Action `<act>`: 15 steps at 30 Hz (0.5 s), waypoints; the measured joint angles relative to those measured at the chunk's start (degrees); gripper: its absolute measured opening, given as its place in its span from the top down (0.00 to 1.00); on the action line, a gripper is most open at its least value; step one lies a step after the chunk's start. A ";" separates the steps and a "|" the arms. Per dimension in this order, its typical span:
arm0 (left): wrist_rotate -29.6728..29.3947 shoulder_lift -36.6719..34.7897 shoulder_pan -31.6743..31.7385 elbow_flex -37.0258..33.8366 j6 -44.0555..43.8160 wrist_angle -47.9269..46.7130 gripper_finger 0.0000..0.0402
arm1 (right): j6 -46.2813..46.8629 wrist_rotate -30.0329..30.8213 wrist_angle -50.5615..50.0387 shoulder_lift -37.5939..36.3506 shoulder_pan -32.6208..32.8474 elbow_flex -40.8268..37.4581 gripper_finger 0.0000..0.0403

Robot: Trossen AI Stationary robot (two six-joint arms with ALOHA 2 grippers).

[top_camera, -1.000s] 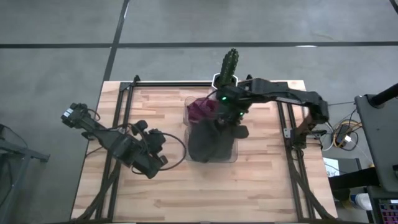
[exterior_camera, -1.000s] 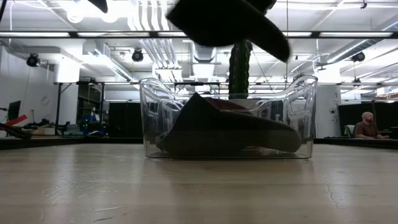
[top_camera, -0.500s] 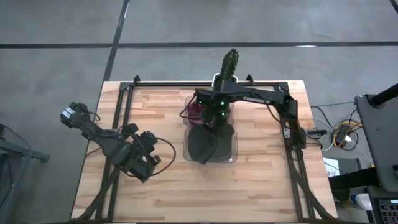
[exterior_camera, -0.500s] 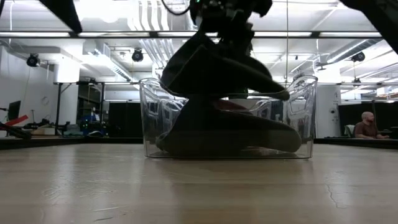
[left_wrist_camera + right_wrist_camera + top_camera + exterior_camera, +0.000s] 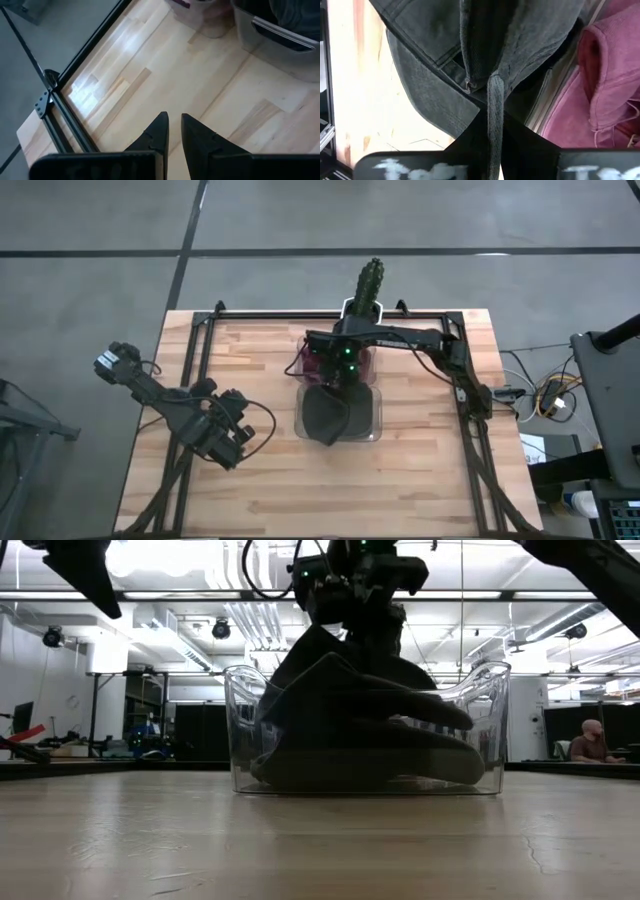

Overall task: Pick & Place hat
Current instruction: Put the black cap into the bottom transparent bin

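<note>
My right gripper [image 5: 345, 370] hangs over the clear bin [image 5: 372, 430], shut on a dark grey hat [image 5: 350, 690] that reaches down into the bin [image 5: 480, 730]. Below it a second dark hat [image 5: 390, 768] lies on the bin floor. In the right wrist view the held hat [image 5: 520, 40] fills the top, with the second dark hat [image 5: 427, 102] beneath it. A maroon hat [image 5: 318, 360] lies in the adjoining far bin and also shows as the maroon hat [image 5: 612, 90] in the wrist view. My left gripper [image 5: 235, 442] waits at the table's left, fingers slightly open. My right gripper [image 5: 495, 142] pinches the grey hat's rear edge by the strap [image 5: 494, 100] between its two fingers [image 5: 530, 147], coming from above and pointing down. The hat hangs below the fingers, and its lower part and brim [image 5: 430, 712] lie on the second dark hat in the bin.
A green cactus in a white pot [image 5: 368, 282] stands at the far edge behind the bins. Black frame rails [image 5: 200, 380] run along the table's left and right sides. Bare wood [image 5: 330, 490] lies on the near side of the bins.
My right gripper has come down and a little toward the table's left, staying shut. The grey hat has gone from hanging above the bin's rim to sitting inside the bin on the second dark hat. My left arm has drawn back slightly toward the table's left.
</note>
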 joint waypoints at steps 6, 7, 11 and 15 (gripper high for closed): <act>-0.09 -0.02 0.00 -0.26 0.19 0.02 0.89 | 0.08 0.04 1.01 0.29 -0.06 -0.54 0.97; -0.09 -0.02 0.00 -0.26 0.20 0.02 0.89 | 0.17 0.05 1.09 0.29 -0.06 -0.57 0.97; -0.09 -0.02 0.00 -0.26 0.20 0.02 0.89 | 0.19 0.06 1.20 0.29 -0.06 -0.57 0.93; -0.09 -0.02 0.00 -0.26 0.22 0.02 0.89 | 0.19 0.14 1.20 0.29 0.05 -0.86 0.82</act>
